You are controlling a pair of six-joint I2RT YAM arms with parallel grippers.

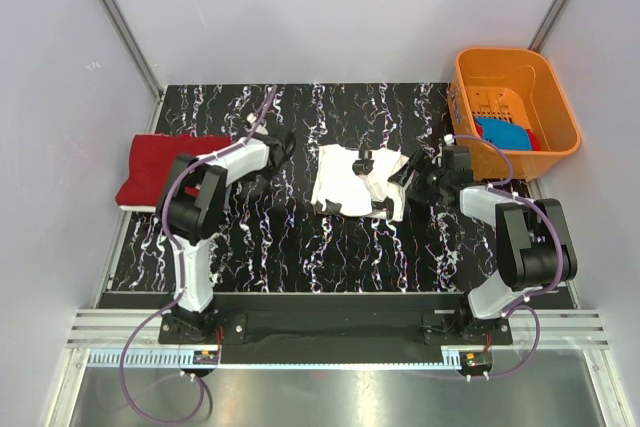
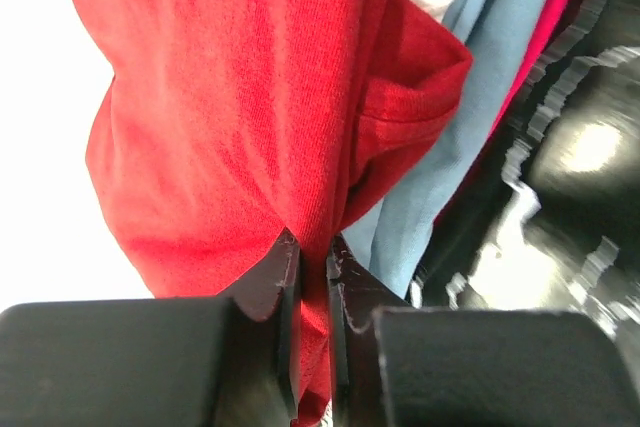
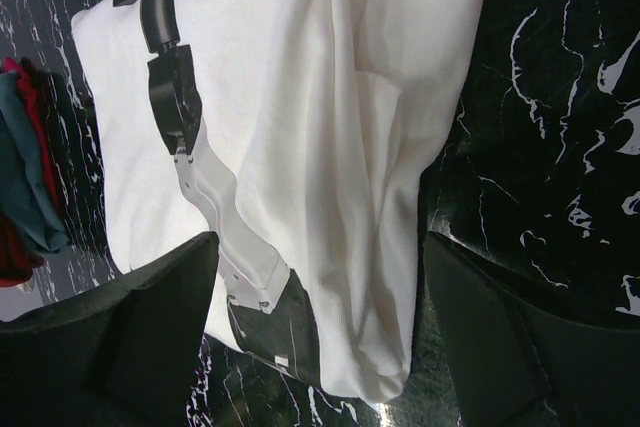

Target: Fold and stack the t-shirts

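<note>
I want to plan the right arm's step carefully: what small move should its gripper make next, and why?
Probably lower and close. The right gripper stands open astride the near edge of the folded white t-shirt and is not gripping it yet.

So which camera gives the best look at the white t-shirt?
Right wrist: the white t-shirt fills the frame, creases and dark print clear. Top external shows it small and distant. Left wrist shows mainly red cloth.
</note>
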